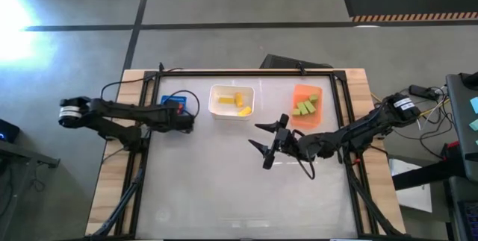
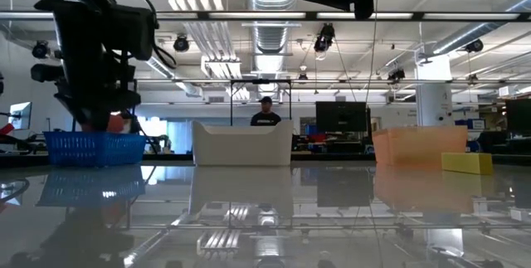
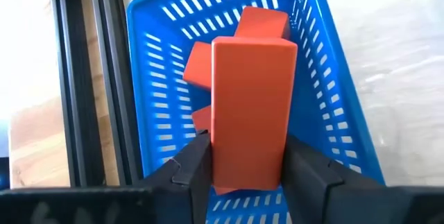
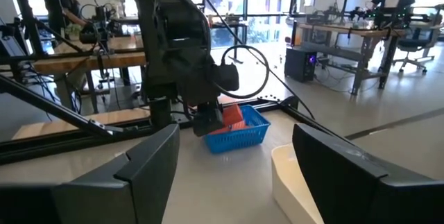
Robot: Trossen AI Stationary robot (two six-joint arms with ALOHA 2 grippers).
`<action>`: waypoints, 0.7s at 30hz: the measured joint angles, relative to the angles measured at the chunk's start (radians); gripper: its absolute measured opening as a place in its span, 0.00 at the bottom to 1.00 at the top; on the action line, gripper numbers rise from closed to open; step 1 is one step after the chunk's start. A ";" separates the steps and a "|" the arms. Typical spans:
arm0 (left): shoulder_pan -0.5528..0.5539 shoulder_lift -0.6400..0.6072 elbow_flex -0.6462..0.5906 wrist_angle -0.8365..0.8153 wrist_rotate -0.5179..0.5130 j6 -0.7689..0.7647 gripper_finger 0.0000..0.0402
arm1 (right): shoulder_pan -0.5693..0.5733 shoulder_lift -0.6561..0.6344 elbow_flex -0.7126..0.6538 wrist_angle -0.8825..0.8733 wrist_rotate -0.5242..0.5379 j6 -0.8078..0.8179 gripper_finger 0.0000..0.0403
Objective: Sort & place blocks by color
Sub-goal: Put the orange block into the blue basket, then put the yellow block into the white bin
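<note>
My left gripper [image 3: 246, 165] hovers over the blue bin [image 3: 326, 78], shut on a red bar block [image 3: 251, 92]. Other red blocks [image 3: 260, 23] lie in the bin beneath it. The white bin [image 1: 231, 101] holds yellow blocks [image 1: 240, 105], and the orange bin [image 1: 306, 107] holds light green blocks [image 1: 305, 107]. One yellowish block [image 2: 466, 163] lies on the table beside the orange bin [image 2: 419, 145]. My right gripper [image 1: 261, 142] is open and empty, raised above the table's middle, in front of the orange bin. My left gripper pinches the red bar between its two fingers [image 3: 191, 172], one on each long side near the bar's lower end [image 3: 246, 158]. The bar runs along the fingers and sticks out past their tips. It is lifted clear, above the red blocks in the blue bin.
The three bins stand in a row along the table's far side: blue [image 1: 173, 104], white, orange. A black frame rail [image 3: 104, 78] runs close beside the blue bin. A person [image 2: 265, 112] stands in the room behind the table.
</note>
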 joint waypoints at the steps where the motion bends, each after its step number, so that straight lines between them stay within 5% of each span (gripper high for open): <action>1: 0.000 0.006 0.001 0.000 0.000 0.000 0.29 | 0.000 0.000 0.000 -0.002 0.000 0.001 0.67; 9: 0.000 0.019 0.001 -0.002 -0.001 0.000 0.53 | 0.000 0.000 0.000 -0.015 0.000 0.017 0.67; 21: -0.043 -0.034 0.048 0.002 -0.041 0.061 0.57 | 0.000 -0.026 0.000 -0.328 0.000 0.380 0.67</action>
